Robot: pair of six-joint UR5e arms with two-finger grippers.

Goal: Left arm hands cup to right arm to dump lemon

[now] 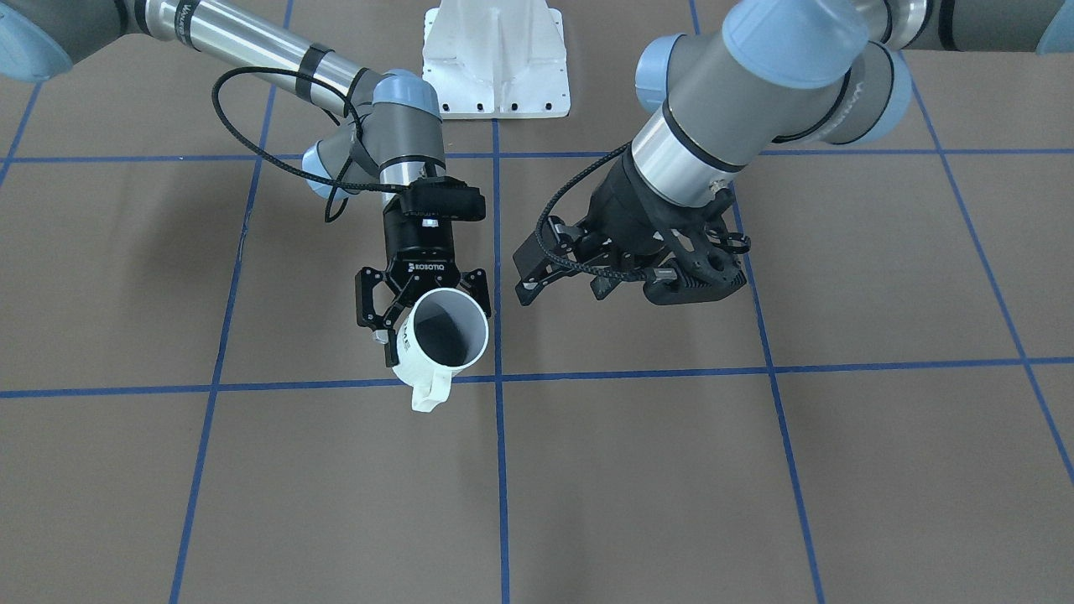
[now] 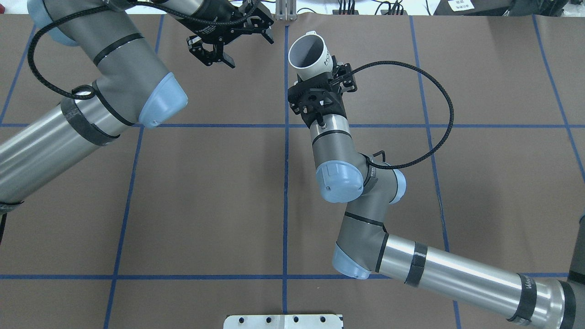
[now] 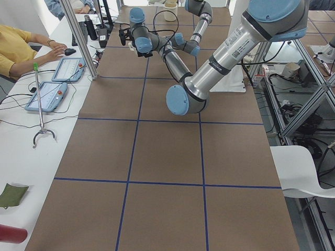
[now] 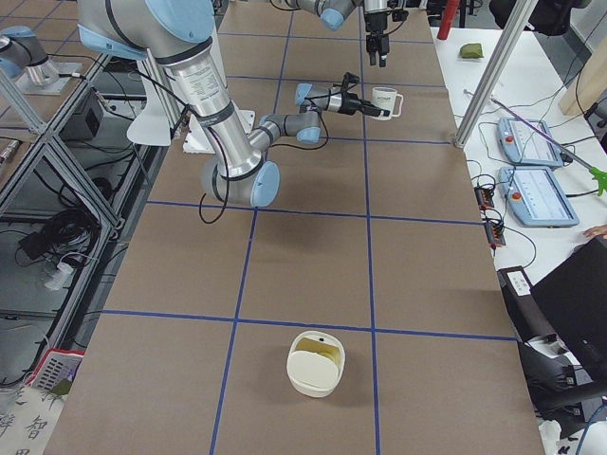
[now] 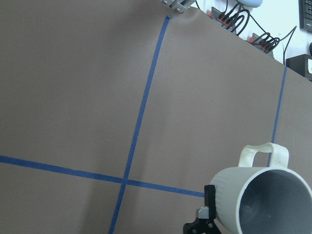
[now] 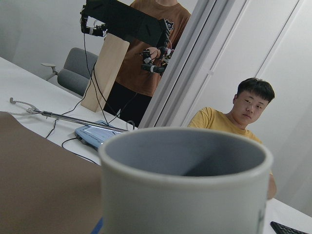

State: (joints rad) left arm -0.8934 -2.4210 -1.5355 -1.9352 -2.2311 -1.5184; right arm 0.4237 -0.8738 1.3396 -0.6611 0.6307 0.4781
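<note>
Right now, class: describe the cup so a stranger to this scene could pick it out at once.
Over the brown table with blue tape lines, find the right hand, printed ROBOTIQ. It holds the cup in the air. Nothing else is a white smooth mug with a loop handle and black lettering; the left hand is empty.

I see the cup [image 1: 440, 344] in my right gripper [image 1: 424, 306], up off the table [image 1: 671, 470]. My left gripper [image 1: 560, 289] hangs beside it, not touching. A tub [image 4: 316, 363] sits far to my right.
</note>
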